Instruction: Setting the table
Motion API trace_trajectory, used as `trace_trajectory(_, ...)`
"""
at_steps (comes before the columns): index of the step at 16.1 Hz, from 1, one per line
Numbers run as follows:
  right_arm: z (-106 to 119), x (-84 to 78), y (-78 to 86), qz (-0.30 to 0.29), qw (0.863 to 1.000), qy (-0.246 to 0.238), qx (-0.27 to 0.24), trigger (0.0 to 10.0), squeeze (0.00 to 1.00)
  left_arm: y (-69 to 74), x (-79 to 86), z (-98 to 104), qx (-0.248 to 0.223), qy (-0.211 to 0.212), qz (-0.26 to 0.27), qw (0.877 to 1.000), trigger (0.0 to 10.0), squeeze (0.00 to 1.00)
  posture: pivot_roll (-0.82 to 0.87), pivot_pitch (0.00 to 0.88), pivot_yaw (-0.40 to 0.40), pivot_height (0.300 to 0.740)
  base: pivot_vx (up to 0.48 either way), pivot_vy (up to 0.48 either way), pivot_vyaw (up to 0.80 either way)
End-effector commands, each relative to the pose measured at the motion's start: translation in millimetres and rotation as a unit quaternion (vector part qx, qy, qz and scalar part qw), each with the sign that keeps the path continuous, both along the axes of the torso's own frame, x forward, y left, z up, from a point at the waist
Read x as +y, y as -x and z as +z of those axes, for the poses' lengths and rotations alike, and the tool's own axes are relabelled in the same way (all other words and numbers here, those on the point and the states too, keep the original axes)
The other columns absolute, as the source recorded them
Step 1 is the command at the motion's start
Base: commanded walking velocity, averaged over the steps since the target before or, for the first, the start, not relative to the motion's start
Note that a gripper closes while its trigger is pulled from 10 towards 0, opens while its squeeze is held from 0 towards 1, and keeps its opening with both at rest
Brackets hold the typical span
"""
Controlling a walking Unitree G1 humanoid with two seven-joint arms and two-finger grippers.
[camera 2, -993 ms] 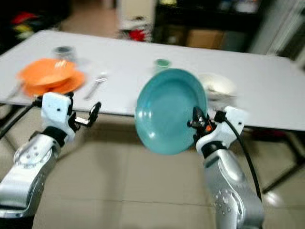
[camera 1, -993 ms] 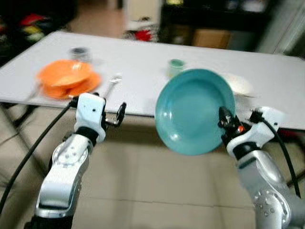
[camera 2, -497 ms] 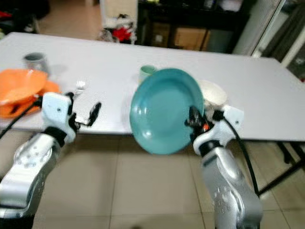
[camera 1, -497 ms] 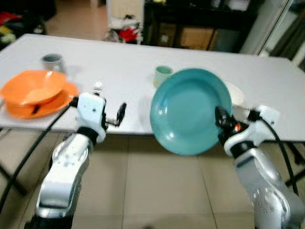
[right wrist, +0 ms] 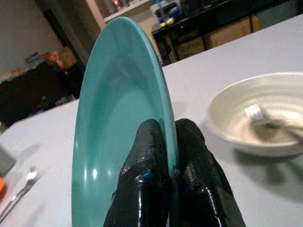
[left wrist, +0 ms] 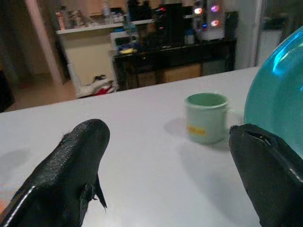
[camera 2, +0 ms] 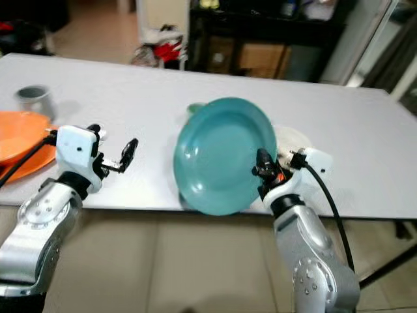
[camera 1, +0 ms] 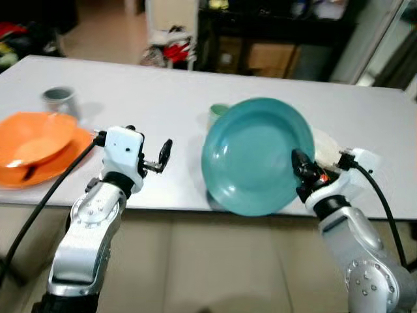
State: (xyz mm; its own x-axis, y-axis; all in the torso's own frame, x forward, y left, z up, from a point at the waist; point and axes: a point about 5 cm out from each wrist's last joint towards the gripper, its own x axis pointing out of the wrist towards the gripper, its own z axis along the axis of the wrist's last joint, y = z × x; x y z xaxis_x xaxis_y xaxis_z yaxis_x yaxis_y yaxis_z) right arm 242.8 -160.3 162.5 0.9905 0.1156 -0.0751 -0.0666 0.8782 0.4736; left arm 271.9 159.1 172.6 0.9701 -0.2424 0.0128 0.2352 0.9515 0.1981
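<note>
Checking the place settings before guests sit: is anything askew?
The round teal plate stands on edge, pinched at its rim by the right gripper over the white table, not laid flat.

plates (camera 1: pixel 36 147) left on table (camera 1: pixel 163 98), mug (left wrist: pixel 206 117) behind upright plate (camera 1: pixel 254 156)

1. Head views are evenly lit and fairly bright on the white table (camera 1: pixel 163 98), with soft indoor light from above
2. Slight motion blur softens the whole picture; the dark background shelves (camera 1: pixel 273 26) are smeared and dim
3. The teal plate (camera 1: pixel 254 156) carries a pale sheen on its upper left rim and a faint shadow beneath
4. Left wrist view is fairly sharp on the green cup (left wrist: pixel 206 117), and the near black fingers (left wrist: pixel 71 170) are in focus too
5. Right wrist view is dim, with a blurred cream bowl (right wrist: pixel 255 118)
</note>
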Motion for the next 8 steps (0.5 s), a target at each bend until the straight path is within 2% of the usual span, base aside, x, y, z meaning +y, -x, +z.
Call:
trace_trajectory(1, 3, -6.8, 1.1, -0.006, 1.000, -0.011, -0.003, 10.0, 0.00, -0.6, -9.4, 1, -0.002, 0.003, -0.018, 1.000, 10.0, 0.02, 0.06, 0.000, -0.060, 0.740, 0.311, 0.000, 0.00)
trace_trajectory(4, -8, 1.2, 5.9, 0.046, 0.994, -0.091, 0.038, 10.0, 0.00, 2.2, -13.0, -4, 0.019, -0.014, -0.053, 0.998, 10.0, 0.00, 0.06, 0.000, -0.057, 0.740, 0.000, 0.000, 0.00)
trace_trajectory(6, -13, 1.7, 7.3, 0.047, 0.989, -0.129, 0.055, 10.0, 0.00, 2.4, -12.2, -4, 0.021, -0.021, -0.065, 0.997, 10.0, 0.00, 0.06, 0.000, -0.057, 0.740, 0.000, 0.000, 0.00)
trace_trajectory(8, -18, 2.0, 5.8, 0.050, 0.982, -0.167, 0.074, 10.0, 0.00, 2.6, -13.2, -3, 0.029, -0.022, -0.101, 0.994, 10.0, 0.00, 0.06, 0.000, -0.056, 0.740, 0.000, 0.000, 0.00)
